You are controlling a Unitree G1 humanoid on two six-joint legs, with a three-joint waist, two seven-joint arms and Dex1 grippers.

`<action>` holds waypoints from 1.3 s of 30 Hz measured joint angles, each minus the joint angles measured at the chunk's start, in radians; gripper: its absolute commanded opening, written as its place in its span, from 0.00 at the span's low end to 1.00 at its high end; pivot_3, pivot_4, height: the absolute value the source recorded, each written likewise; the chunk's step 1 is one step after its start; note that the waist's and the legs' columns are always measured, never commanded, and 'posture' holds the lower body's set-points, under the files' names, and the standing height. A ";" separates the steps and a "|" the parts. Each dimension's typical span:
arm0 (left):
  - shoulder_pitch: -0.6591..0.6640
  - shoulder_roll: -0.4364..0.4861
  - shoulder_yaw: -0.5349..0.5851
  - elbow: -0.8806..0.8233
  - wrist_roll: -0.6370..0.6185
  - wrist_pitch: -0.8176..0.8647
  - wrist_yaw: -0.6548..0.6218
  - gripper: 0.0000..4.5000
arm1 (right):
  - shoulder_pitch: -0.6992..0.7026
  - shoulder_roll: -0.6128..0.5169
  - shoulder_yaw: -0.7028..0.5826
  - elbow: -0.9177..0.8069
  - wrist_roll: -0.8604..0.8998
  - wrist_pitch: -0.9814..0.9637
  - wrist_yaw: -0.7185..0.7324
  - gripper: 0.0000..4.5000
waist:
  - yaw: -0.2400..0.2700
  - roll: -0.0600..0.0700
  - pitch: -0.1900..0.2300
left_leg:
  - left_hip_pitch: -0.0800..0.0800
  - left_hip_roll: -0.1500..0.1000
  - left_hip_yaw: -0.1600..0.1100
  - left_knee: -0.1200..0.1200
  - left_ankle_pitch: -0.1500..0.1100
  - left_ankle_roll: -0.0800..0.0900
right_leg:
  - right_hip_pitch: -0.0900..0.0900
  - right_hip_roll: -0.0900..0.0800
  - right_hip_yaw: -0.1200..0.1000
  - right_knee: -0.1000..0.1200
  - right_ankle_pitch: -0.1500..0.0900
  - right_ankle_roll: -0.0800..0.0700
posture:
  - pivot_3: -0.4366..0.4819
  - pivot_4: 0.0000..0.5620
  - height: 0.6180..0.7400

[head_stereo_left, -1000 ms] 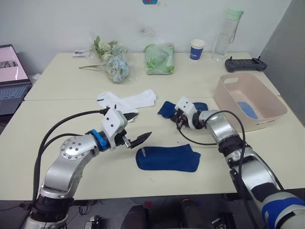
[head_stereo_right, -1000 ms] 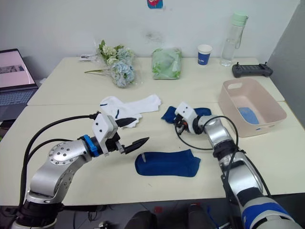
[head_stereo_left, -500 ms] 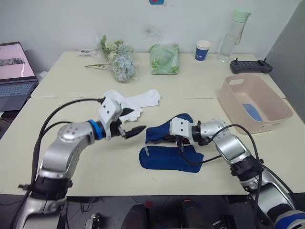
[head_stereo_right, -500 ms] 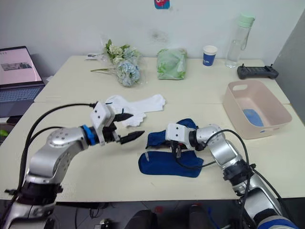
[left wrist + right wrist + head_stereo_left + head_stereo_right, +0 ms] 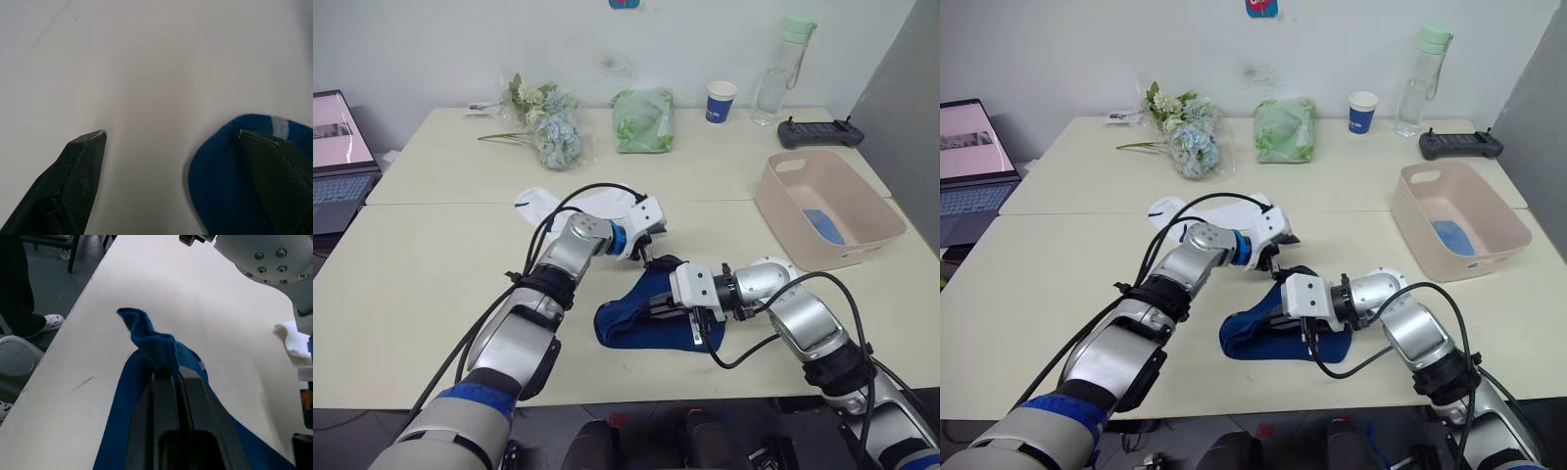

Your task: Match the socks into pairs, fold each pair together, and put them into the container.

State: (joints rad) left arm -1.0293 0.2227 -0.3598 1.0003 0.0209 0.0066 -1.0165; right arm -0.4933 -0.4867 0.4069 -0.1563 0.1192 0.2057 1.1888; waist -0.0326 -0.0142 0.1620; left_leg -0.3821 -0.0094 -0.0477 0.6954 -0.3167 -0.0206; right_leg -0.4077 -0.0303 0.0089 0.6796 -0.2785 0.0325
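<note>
Pale worktop against a white wall; flowers, a green bag and a paper cup sit along the far edge at 12 o'clock. Container at 2 o'clock, one light blue sock already inside. Two navy socks lie stacked at centre, the white pair at 11 o'clock, part hidden by the left arm. Right hand pressed together, pinching a fold of the upper navy sock. Left hand spread, one fingertip over the navy sock's edge, the other on bare worktop. Risk: the pinch looks thin, so the knit may slip out on lifting; the left hand closing now might catch one layer only, skewing the pair, or drag the lower sock off line.
</note>
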 measured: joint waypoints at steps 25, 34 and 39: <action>0.149 0.128 0.173 -0.166 0.033 0.047 0.031 0.01 | -0.044 -0.079 -0.085 0.146 0.012 -0.182 -0.012 0.00 | 0.001 0.000 0.000 | 0.000 0.001 0.000 0.000 0.001 -0.001 | 0.000 -0.001 0.003 0.000 0.000 0.000 | 0.48 0.27 1.00; 0.482 0.214 0.213 -0.840 -0.006 0.475 0.119 0.00 | -0.112 -0.087 -0.114 0.443 -0.018 -0.385 0.023 0.11 | 0.003 0.000 0.000 | 0.000 0.001 0.000 0.000 0.001 -0.001 | 0.000 -0.005 0.005 0.001 0.000 0.000 | 0.48 0.27 1.00; 0.537 0.210 0.217 -0.974 -0.026 0.601 0.194 0.00 | -0.123 -0.080 -0.168 0.480 -0.001 -0.369 0.003 0.47 | 0.008 0.000 0.000 | 0.000 0.001 0.000 0.001 0.001 -0.001 | 0.000 -0.006 0.005 0.000 0.000 0.000 | 0.48 0.27 1.00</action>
State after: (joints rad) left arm -0.4918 0.4326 -0.1431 0.0259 -0.0046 0.6078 -0.8226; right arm -0.6160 -0.5664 0.2390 0.3240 0.1181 -0.1637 1.1918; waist -0.0250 -0.0144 0.1621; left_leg -0.3821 -0.0084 -0.0476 0.6960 -0.3160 -0.0219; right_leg -0.4075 -0.0365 0.0140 0.6800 -0.2785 0.0325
